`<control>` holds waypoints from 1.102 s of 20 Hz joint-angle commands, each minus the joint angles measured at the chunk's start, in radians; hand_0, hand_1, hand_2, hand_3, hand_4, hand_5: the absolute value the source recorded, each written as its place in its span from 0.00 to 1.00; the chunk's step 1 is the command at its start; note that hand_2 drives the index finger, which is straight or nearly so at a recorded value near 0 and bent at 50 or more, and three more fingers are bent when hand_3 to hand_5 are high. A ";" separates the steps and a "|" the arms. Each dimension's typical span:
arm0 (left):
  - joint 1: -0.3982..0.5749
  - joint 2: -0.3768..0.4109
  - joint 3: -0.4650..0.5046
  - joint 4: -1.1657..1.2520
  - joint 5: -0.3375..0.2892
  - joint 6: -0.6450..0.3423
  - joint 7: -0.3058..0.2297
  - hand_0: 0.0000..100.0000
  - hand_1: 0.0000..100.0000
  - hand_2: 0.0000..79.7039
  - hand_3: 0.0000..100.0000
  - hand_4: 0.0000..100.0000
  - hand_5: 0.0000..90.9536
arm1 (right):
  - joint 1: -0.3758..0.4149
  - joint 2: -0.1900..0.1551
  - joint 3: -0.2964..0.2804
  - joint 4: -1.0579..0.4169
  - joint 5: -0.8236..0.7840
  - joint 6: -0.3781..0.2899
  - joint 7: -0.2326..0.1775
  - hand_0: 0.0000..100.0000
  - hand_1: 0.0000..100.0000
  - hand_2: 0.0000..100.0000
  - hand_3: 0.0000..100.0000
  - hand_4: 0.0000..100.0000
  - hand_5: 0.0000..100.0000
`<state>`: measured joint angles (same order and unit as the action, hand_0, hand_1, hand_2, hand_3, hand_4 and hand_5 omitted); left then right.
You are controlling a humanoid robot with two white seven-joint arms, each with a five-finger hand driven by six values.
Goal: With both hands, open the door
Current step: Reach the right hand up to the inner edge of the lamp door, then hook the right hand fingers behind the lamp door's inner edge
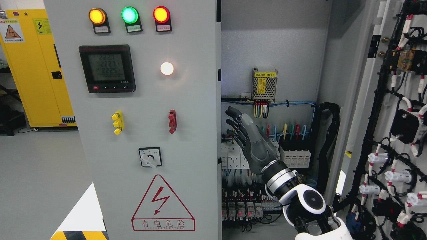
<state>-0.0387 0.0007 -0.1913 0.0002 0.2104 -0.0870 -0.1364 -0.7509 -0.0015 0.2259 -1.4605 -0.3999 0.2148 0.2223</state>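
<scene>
Head view: a left door (pixel 143 133) is being shown closed, carrying four lamps (pixel 129 15), a meter (pixel 107 68) and a warning sign (pixel 162 205). A right door (pixel 393 133) is being shown swung open at the right, wired inside. Between them, the right hand (pixel 248 138) is being held with fingers (pixel 235 125) extended, holding nothing, before the exposed wiring (pixel 283 133), just beside the left door's edge.

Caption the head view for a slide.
Right hand, fingers extended, reaches into the grey electrical cabinet, right door swung open.
</scene>
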 commanded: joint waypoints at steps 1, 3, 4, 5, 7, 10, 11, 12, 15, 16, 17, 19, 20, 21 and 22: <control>-0.006 0.009 0.000 0.024 0.000 0.000 0.000 0.00 0.00 0.00 0.00 0.00 0.00 | -0.010 0.008 -0.017 0.037 -0.003 0.015 0.054 0.20 0.12 0.00 0.00 0.00 0.00; -0.006 0.009 0.000 0.024 0.000 0.000 0.000 0.00 0.00 0.00 0.00 0.00 0.00 | -0.012 0.011 -0.045 0.045 -0.005 0.021 0.060 0.20 0.12 0.00 0.00 0.00 0.00; -0.006 0.009 0.000 0.024 0.001 0.000 0.000 0.00 0.00 0.00 0.00 0.00 0.00 | -0.022 0.011 -0.051 0.051 -0.008 0.023 0.061 0.20 0.12 0.00 0.00 0.00 0.00; -0.006 0.009 0.000 0.024 0.000 0.000 0.000 0.00 0.00 0.00 0.00 0.00 0.00 | -0.036 0.011 -0.051 0.058 -0.040 0.028 0.061 0.20 0.12 0.00 0.00 0.00 0.00; -0.006 0.009 0.000 0.024 0.001 0.000 0.000 0.00 0.00 0.00 0.00 0.00 0.00 | -0.051 0.011 -0.051 0.071 -0.112 0.063 0.060 0.20 0.12 0.00 0.00 0.00 0.00; -0.006 0.009 0.000 0.024 0.000 0.000 0.000 0.00 0.00 0.00 0.00 0.00 0.00 | -0.061 0.011 -0.049 0.072 -0.128 0.083 0.061 0.20 0.12 0.00 0.00 0.00 0.00; -0.006 0.009 0.001 0.024 0.000 0.000 0.000 0.00 0.00 0.00 0.00 0.00 0.00 | -0.062 0.011 -0.048 0.074 -0.128 0.083 0.061 0.20 0.12 0.00 0.00 0.00 0.00; -0.006 0.009 0.000 0.024 0.000 0.000 0.000 0.00 0.00 0.00 0.00 0.00 0.00 | -0.064 0.011 -0.048 0.083 -0.129 0.083 0.063 0.20 0.12 0.00 0.00 0.00 0.00; -0.007 0.009 0.000 0.024 0.000 0.000 0.000 0.00 0.00 0.00 0.00 0.00 0.00 | -0.071 0.008 -0.048 0.091 -0.129 0.083 0.075 0.20 0.12 0.00 0.00 0.00 0.00; -0.007 0.009 0.000 0.024 0.000 0.000 0.000 0.00 0.00 0.00 0.00 0.00 0.00 | -0.071 0.006 -0.043 0.089 -0.128 0.083 0.103 0.20 0.12 0.00 0.00 0.00 0.00; -0.007 0.009 0.000 0.024 0.000 0.000 0.000 0.00 0.00 0.00 0.00 0.00 0.00 | -0.071 0.006 -0.043 0.086 -0.128 0.083 0.123 0.20 0.12 0.00 0.00 0.00 0.00; -0.007 0.009 0.000 0.024 0.001 0.000 0.000 0.00 0.00 0.00 0.00 0.00 0.00 | -0.073 0.006 -0.043 0.091 -0.128 0.084 0.130 0.20 0.12 0.00 0.00 0.00 0.00; -0.007 0.009 0.000 0.024 0.000 0.000 0.000 0.00 0.00 0.00 0.00 0.00 0.00 | -0.073 0.008 -0.043 0.092 -0.128 0.084 0.134 0.20 0.12 0.00 0.00 0.00 0.00; -0.007 0.009 0.001 0.024 0.001 0.000 0.000 0.00 0.00 0.00 0.00 0.00 0.00 | -0.076 0.006 -0.043 0.095 -0.129 0.084 0.135 0.20 0.12 0.00 0.00 0.00 0.00; -0.007 0.007 0.001 0.024 0.000 0.000 0.000 0.00 0.00 0.00 0.00 0.00 0.00 | -0.087 0.008 -0.045 0.107 -0.131 0.086 0.138 0.20 0.12 0.00 0.00 0.00 0.00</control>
<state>-0.0457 0.0001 -0.1915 0.0000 0.2105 -0.0871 -0.1364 -0.8203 -0.0002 0.1868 -1.3884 -0.5216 0.2985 0.3490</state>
